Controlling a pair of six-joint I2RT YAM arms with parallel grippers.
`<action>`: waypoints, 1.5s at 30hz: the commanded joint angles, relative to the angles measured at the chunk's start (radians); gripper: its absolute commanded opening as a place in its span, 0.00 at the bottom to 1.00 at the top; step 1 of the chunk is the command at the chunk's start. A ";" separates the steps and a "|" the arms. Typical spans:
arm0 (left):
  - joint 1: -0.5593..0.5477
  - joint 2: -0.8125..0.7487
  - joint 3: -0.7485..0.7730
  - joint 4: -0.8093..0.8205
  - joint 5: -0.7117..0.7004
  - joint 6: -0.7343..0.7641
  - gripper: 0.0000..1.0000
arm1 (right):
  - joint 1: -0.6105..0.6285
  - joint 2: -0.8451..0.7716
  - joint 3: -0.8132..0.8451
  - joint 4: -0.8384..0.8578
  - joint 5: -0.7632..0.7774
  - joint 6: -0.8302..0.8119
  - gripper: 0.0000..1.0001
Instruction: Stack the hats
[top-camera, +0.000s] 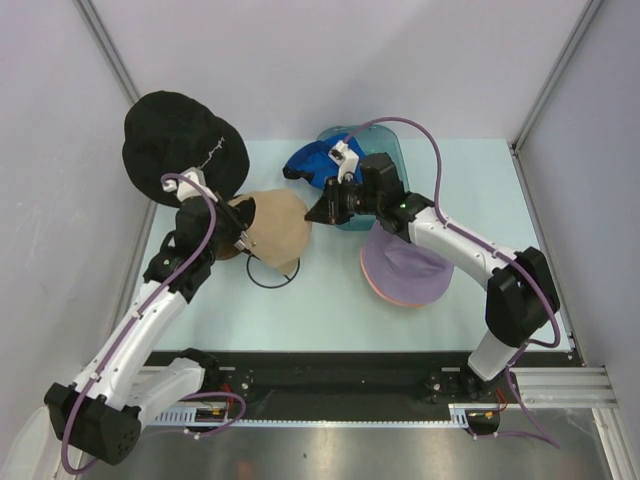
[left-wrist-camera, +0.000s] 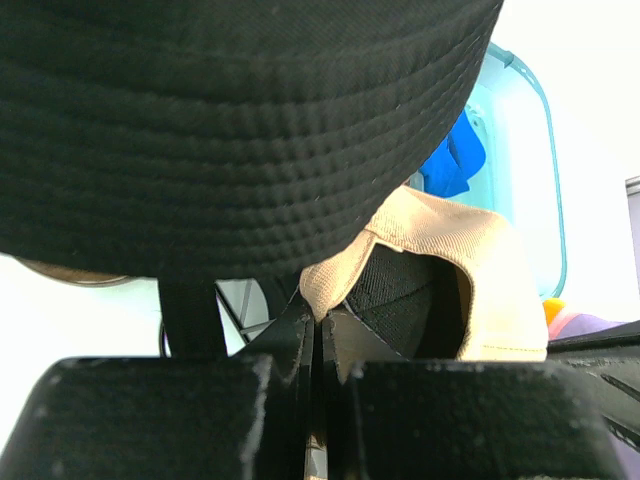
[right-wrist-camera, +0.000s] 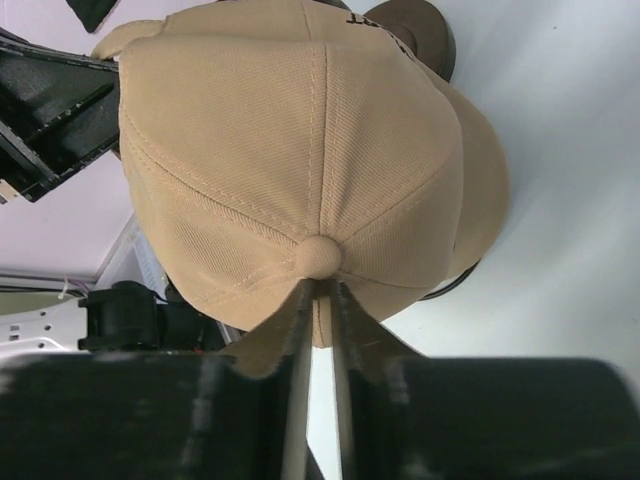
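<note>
A tan cap (top-camera: 278, 225) hangs between both grippers over the table's left middle. My left gripper (top-camera: 243, 240) is shut on its lower edge (left-wrist-camera: 322, 318), with the tan fabric (left-wrist-camera: 470, 260) pinched between the jaws. My right gripper (top-camera: 316, 213) is pinched on the crown just under the top button (right-wrist-camera: 320, 290); the cap (right-wrist-camera: 300, 130) fills that view. A black bucket hat (top-camera: 178, 135) sits at the back left and looms over the left wrist view (left-wrist-camera: 230, 120). A blue cap (top-camera: 312, 160) lies behind. A lavender hat (top-camera: 405, 262) rests on a pink rim (top-camera: 385, 292).
A clear teal container (top-camera: 385, 140) stands at the back, partly under the blue cap. A thin black ring (top-camera: 270, 278) lies on the pale table (top-camera: 330, 300) below the tan cap. White walls close in on the left, back and right.
</note>
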 joint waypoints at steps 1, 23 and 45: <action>0.012 -0.039 -0.009 -0.005 -0.015 0.011 0.00 | 0.006 0.011 0.047 0.018 -0.003 -0.029 0.08; 0.012 -0.144 -0.072 -0.073 -0.002 -0.031 0.00 | 0.008 -0.004 0.101 0.001 -0.036 0.021 0.38; 0.012 -0.154 -0.089 -0.087 0.001 -0.026 0.00 | 0.063 0.114 0.136 0.024 -0.126 0.032 0.62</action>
